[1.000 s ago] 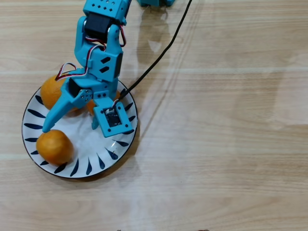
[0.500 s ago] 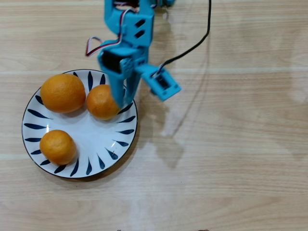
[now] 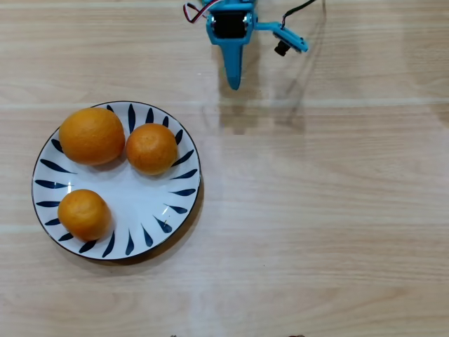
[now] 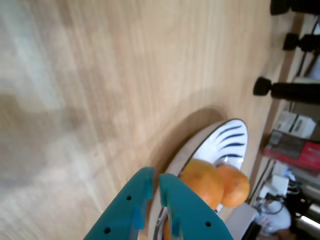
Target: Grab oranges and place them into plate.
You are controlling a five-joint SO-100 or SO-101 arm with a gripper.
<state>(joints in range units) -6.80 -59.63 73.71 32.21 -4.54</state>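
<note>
Three oranges lie on the plate [image 3: 144, 205], a white dish with dark blue strokes at its rim, left of centre in the overhead view. The larger orange [image 3: 92, 135] is at the plate's upper left, a smaller orange [image 3: 151, 148] touches its right side, and another small orange [image 3: 84, 214] rests at the lower left. My blue gripper [image 3: 233, 81] hangs at the top edge, well away from the plate, shut and holding nothing. In the wrist view the gripper [image 4: 157, 176] points toward the plate [image 4: 229, 139], where two oranges [image 4: 202, 183] show.
The table is pale wood. A black cable [image 3: 303, 5] runs off the top edge near the arm. In the wrist view, dark stand legs [image 4: 285, 90] and a red box [image 4: 295, 148] sit beyond the table's far edge.
The arm has pulled back from over the plate to the top edge of the overhead view. Its fingers, open a second ago, are now together. The oranges stayed on the plate.
</note>
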